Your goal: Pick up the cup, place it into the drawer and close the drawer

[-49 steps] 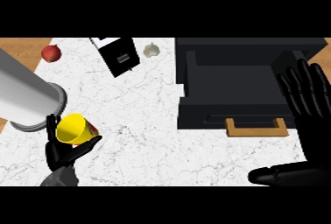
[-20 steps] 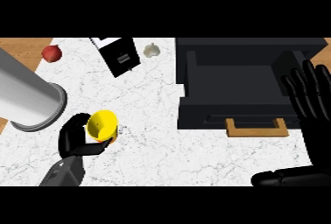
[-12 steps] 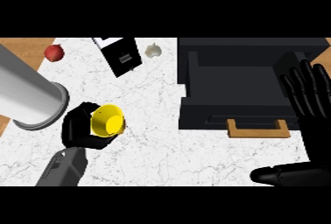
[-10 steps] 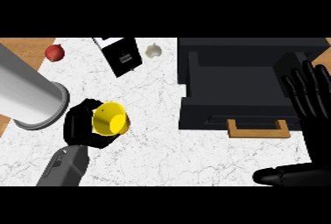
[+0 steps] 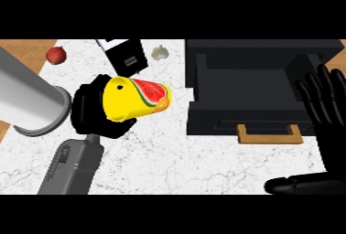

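Open drawer [image 5: 260,98] sits right of centre, black, tan handle [image 5: 269,133] on its near edge. My right hand [image 5: 329,107] rests at the right edge, fingers straight, holding nothing. My left hand [image 5: 94,114] is curled round the yellow cup [image 5: 135,98], which is tipped with its base toward the drawer, left of it and above the counter [image 5: 202,164]. Step: carry. Next: move right over the drawer cavity, lower, release.

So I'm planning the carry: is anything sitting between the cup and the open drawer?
Nothing visible does. The left hand holds the yellow cup above bare counter, with the open drawer to its right. The small black box and garlic lie farther back, off the path.
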